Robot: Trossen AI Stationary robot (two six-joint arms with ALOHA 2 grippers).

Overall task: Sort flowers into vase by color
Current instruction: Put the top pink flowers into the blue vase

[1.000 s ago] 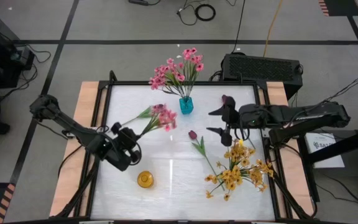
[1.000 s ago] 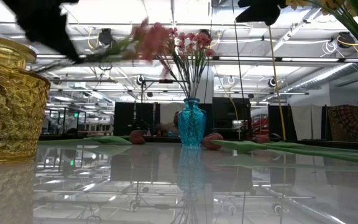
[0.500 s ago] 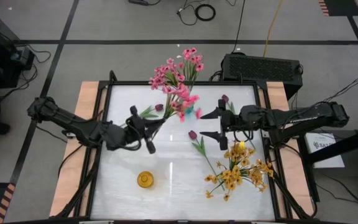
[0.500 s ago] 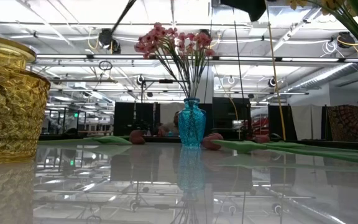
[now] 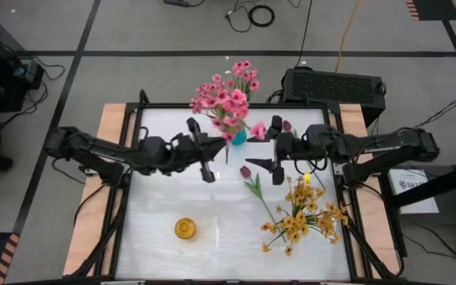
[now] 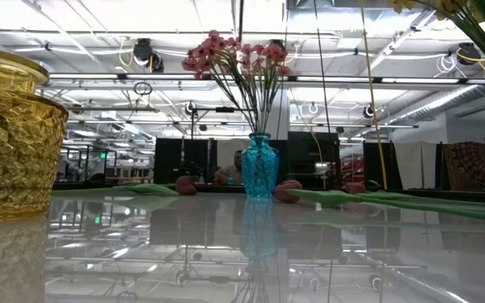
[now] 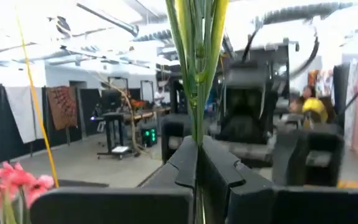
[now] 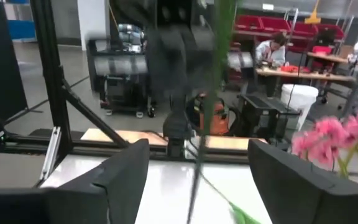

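As its fingers clamp a green stem upright, the left gripper (image 5: 206,161) carries a pink flower spray (image 5: 253,131) beside the blue vase (image 5: 237,136), evidently to join the pink bunch there. The right gripper (image 5: 274,149) waits spread wide, the stem just ahead of its fingertips.

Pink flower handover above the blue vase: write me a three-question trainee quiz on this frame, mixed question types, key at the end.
1. True or false: the left gripper is shut on the pink flower stem.
2. Multiple choice: the right gripper is (A) shut on a yellow spray, (B) open, the stem just ahead of its fingertips, (C) out of view.
3. Fill in: the yellow vase on the table holds ____ flowers.

Key
1. True; its fingers clamp the green stem.
2. B
3. No; the yellow flowers stand in a separate bunch, and the blue vase holds pink ones.
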